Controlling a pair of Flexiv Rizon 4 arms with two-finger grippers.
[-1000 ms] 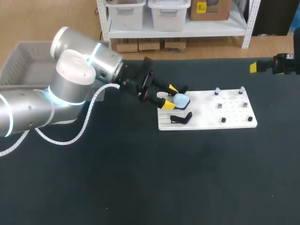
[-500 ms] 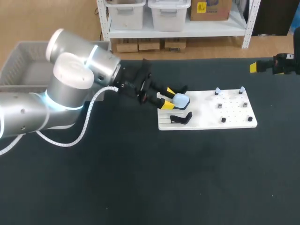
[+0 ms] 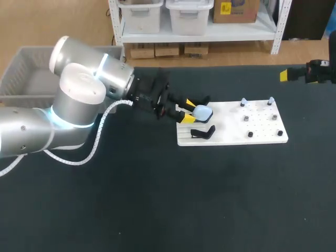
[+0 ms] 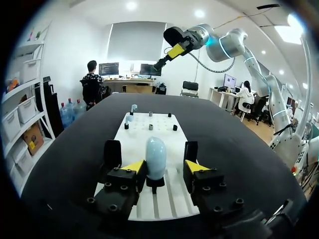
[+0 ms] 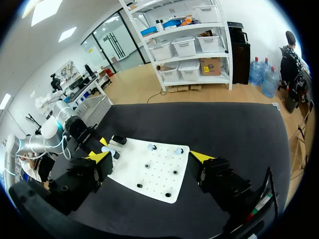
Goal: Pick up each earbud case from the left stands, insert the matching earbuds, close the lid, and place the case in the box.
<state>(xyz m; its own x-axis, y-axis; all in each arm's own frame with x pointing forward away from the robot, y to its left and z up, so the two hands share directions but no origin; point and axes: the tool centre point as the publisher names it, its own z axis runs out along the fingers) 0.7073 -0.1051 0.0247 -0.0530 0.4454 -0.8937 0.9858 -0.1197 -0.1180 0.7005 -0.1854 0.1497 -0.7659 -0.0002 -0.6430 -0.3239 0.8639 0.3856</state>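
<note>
The left pincer has closed on the pale blue rounded earbud case, upright on its black stand on the white perforated board.

Bright, even overhead light; faint shadows on the table, glare on the left arm.

On your counter you see the board right of the middle. The earbud case stands on its left end, between the fingers of the left pincer (another stand lies before it); the box sits far left.
</note>
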